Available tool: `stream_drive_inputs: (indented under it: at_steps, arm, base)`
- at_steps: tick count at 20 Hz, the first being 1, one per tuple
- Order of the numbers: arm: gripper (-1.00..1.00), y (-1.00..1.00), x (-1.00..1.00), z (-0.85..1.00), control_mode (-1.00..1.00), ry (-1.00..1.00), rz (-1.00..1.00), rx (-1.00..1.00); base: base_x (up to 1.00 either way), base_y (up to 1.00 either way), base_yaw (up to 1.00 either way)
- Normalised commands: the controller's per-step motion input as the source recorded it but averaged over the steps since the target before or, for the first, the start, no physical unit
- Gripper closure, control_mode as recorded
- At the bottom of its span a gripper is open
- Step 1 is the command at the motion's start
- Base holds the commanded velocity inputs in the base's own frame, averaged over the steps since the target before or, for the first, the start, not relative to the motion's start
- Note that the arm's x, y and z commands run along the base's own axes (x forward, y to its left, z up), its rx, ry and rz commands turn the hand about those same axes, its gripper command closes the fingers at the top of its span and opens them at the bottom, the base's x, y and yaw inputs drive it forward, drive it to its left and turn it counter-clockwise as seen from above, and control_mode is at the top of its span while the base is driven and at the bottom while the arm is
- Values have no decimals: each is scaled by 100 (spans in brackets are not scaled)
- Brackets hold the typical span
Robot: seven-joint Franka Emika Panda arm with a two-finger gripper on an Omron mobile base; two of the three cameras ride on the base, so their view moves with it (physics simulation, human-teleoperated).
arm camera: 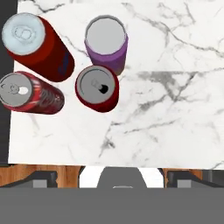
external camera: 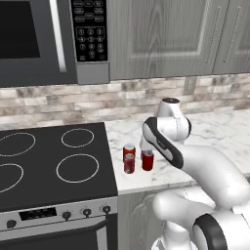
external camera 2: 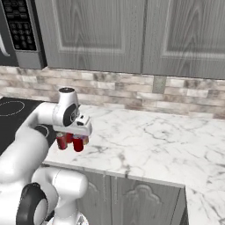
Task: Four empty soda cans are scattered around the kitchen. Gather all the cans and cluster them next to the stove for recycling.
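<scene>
Four upright cans stand in a tight cluster on the white marble desk (arm camera: 175, 109) directly below the hand, seen from above in the hand view: red can at the upper left (arm camera: 35, 43), red can at the lower left (arm camera: 28, 92), red can in the middle (arm camera: 97, 88), and a purple-sided can (arm camera: 106, 43) just beyond it, touching or nearly so. The cluster sits just beside the stove (external camera: 49, 161), near the desk's front edge, where the left base view shows all three red cans (external camera: 129, 160). Hand (external camera 2: 78, 127): poised over the cans, holding nothing visible; finger spread cannot be told.
</scene>
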Motion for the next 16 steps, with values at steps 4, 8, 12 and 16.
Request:
stream_drive_inputs:
  at_steps: [4,8,12,16]
  arm:
    - [-100,0,-53,34,-100,-8,0,0]
    - [-100,0,-58,38,-100,-7,0,0]
    - [-100,0,-56,43,-100,-7,0,0]
    - [-100,0,-46,48,-100,-5,0,0]
  base:
    - [0,0,0]
    - [0,0,0]
    - [0,0,0]
    - [0,0,0]
